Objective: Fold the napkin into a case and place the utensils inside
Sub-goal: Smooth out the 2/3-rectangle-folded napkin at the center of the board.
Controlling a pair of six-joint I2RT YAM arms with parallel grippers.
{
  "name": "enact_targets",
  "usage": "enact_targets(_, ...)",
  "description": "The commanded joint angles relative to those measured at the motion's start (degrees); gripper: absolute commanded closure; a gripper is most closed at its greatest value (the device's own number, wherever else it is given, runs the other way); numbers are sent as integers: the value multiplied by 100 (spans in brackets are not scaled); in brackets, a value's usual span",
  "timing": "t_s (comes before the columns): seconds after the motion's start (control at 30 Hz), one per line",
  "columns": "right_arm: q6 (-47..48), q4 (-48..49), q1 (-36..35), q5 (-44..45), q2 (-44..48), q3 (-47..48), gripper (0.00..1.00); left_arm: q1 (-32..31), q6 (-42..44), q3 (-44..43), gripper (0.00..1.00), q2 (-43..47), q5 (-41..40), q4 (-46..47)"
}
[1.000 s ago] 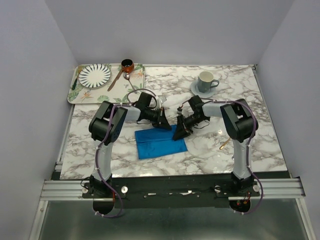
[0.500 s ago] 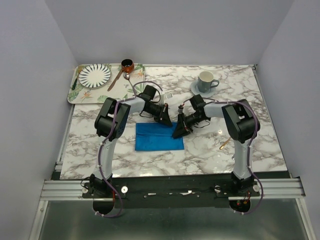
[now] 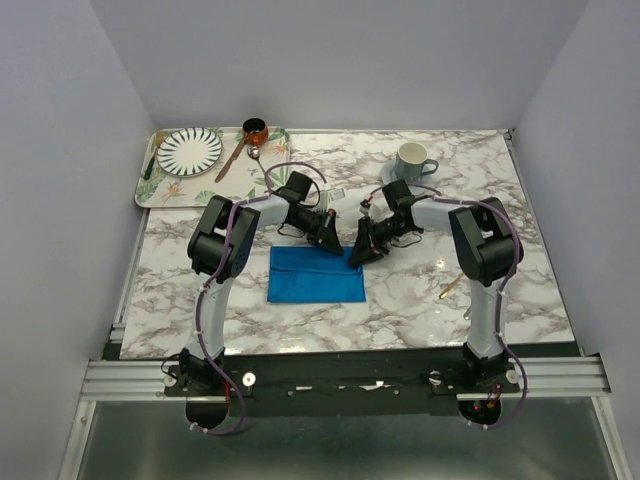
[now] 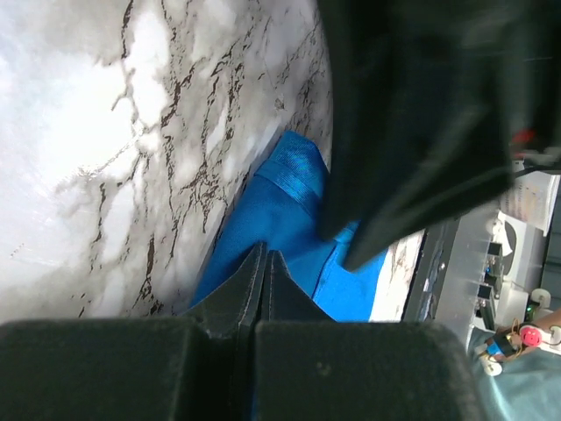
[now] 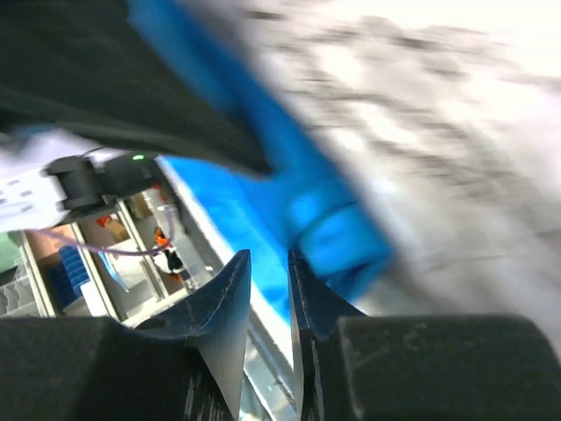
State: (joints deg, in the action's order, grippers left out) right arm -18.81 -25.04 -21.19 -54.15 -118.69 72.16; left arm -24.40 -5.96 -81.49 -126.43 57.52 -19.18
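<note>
The blue napkin [image 3: 315, 278] lies folded into a flat rectangle on the marble table [image 3: 250, 300], between the two arms. My left gripper [image 3: 332, 240] is shut, its tips low over the cloth's far edge; in the left wrist view the closed gripper [image 4: 264, 254] points at the napkin [image 4: 280, 210], with no cloth seen pinched. My right gripper [image 3: 358, 256] hovers at the napkin's far right corner. Its jaws stand a little apart with nothing between them, as the blurred right wrist view of the gripper [image 5: 267, 254] and napkin [image 5: 329, 224] shows. One gold utensil [image 3: 449, 290] lies by the right arm.
A grey cup [image 3: 412, 160] stands on a saucer behind the right gripper. At the back left a patterned tray [image 3: 150, 190] carries a striped plate [image 3: 189, 150], a brown-handled spoon [image 3: 236, 155] and a small copper pot [image 3: 255, 130].
The napkin went from skewed and rumpled to squared and flat, shifted slightly back. The left gripper stayed in place, and the right one moved slightly back and pulled a little away from the cloth.
</note>
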Motion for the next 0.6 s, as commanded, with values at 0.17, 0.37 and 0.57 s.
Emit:
enact_targets(0.17,545,-616,1,1230,-391,-114,77,102,89,317,76,117,-403,-125)
enact_targets(0.37,396,-652,1,1354,-400,-202,82,208,-1362,1223,60,1058,163,1711)
enact_targets(0.57,369,-660,1,1451,-453,-202,84,243,-2480,1733,58,1042,173,2638)
